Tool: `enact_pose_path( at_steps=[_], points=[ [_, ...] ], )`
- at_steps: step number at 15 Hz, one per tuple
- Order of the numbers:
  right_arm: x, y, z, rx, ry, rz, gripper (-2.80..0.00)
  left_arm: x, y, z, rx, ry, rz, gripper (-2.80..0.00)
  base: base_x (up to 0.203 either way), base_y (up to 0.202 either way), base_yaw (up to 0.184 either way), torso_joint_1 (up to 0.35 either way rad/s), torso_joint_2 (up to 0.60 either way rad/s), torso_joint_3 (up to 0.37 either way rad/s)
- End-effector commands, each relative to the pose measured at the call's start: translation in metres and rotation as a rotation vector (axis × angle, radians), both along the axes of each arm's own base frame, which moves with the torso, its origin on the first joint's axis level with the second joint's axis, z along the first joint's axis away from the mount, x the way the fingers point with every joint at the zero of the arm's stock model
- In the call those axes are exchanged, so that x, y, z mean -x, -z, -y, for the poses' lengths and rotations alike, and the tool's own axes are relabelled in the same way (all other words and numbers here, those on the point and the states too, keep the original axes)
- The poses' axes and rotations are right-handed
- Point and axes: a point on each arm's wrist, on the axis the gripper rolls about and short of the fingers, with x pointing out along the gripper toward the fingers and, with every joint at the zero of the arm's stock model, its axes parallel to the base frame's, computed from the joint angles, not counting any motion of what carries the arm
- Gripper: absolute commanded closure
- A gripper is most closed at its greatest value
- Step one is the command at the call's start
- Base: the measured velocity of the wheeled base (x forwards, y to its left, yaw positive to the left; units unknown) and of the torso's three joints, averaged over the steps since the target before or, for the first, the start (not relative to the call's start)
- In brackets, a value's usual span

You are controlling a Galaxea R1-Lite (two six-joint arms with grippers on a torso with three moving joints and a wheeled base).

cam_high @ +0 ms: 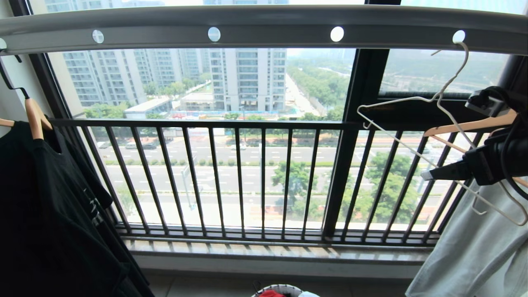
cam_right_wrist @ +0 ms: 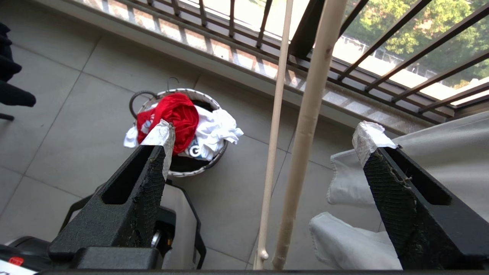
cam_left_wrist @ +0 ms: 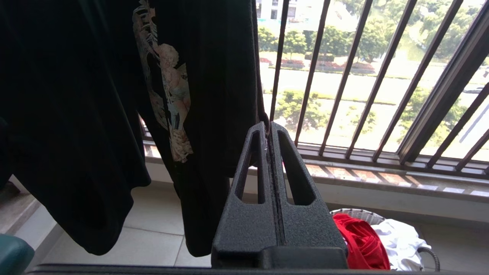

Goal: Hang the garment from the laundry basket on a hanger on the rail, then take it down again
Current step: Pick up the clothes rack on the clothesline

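Right arm: raised at the right edge of the head view, just below the rail (cam_high: 264,24), its black body level and pointing left toward the window.
Right gripper (cam_right_wrist: 263,137): jaws spread wide, holding nothing. In the right wrist view two pale hanger bars run through the gap between the jaws; I cannot tell whether either bar touches a jaw.
Left gripper (cam_left_wrist: 269,130): parked low beside the hanging black shirt (cam_left_wrist: 95,114), jaws pressed flat together with the shirt's edge most likely gripped between the tips.
Hanger (cam_high: 437,128): thin white wire, hooked through the right-most round hole of the rail and hanging tilted, its lower end running down past the right arm.
Wooden hanger (cam_high: 470,123): hangs just behind the wire one, close to the arm.
Garment (cam_right_wrist: 175,114): the red T-shirt is crumpled on top of the laundry basket (cam_right_wrist: 198,168), next to a white garment (cam_right_wrist: 214,131) that spills over the rim.
Basket's place: on the tiled floor (cam_right_wrist: 57,114) below the window, well beneath the raised arm and set a little off the sill.
Open room: the rail between the black shirt on the left and the wire hanger on the right carries nothing — three round holes stand free there, with the dark window railing (cam_high: 214,177) behind.
Right edge: a pale grey cloth (cam_high: 478,255) hangs below the right arm, crowding that corner.
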Motion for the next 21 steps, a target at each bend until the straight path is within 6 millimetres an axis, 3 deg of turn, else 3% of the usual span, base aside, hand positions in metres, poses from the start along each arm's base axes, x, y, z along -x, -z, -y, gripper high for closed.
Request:
enact_pose_path(
  at_steps=[1,21],
  points=[
    [0.0012,-0.0004,-0.0001,0.000,-0.002,-0.001,0.00,0.0000,0.0001,0.0000,0.002,-0.001,-0.001,0.00,0.000,0.000,0.000,0.000,0.00,0.000],
    [0.0087,-0.0043,-0.0003,0.015,-0.008,0.020,0.00,0.0000,-0.0001,0.0000,0.000,-0.001,0.000,0.00,0.000,0.000,0.000,0.000,0.00,0.000]
  ],
)
